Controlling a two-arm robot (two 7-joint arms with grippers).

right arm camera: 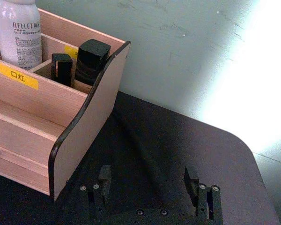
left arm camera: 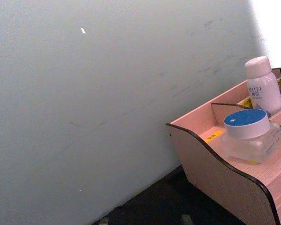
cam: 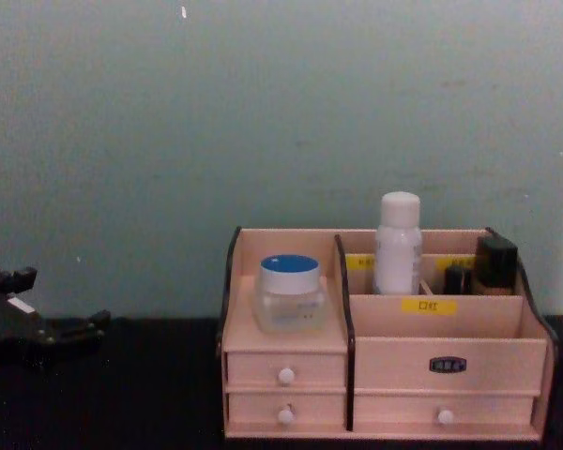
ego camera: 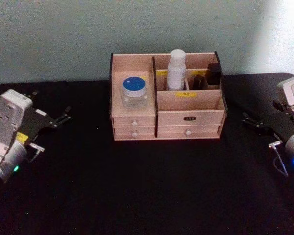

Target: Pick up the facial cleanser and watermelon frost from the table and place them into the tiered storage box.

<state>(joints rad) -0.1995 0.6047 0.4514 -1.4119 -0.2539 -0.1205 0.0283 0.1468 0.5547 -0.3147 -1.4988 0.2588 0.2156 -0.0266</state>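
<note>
1. My left gripper [ego camera: 63,116] rests low over the black table [ego camera: 137,196], well apart from the box and to its left. Its fingers are spread and hold nothing.
2. The tiered storage box [ego camera: 188,100] stands at the middle of the table against the wall, drawers facing me.
3. The watermelon frost [ego camera: 134,91] sits upright on the box's left shelf, blue lid up, above the left pair of drawers. It lies to the right of my left gripper, which is the nearer one to it.
4. The facial cleanser [ego camera: 176,69] stands upright in a rear compartment just right of the centre divider, its long axis vertical, cap rising above the back wall. It lies between my two grippers.
5. Small black bottles [ego camera: 214,73] occupy the rear compartments to the right of the cleanser, close beside it yet apart.
6. My right gripper [right arm camera: 150,187] hovers low over the table to the right of the box, well apart from it. Its fingers are spread with nothing between them.
7. Judgement: both items appear already placed. Any further move is likely a retreat, and nothing stands in either arm's way.
</note>
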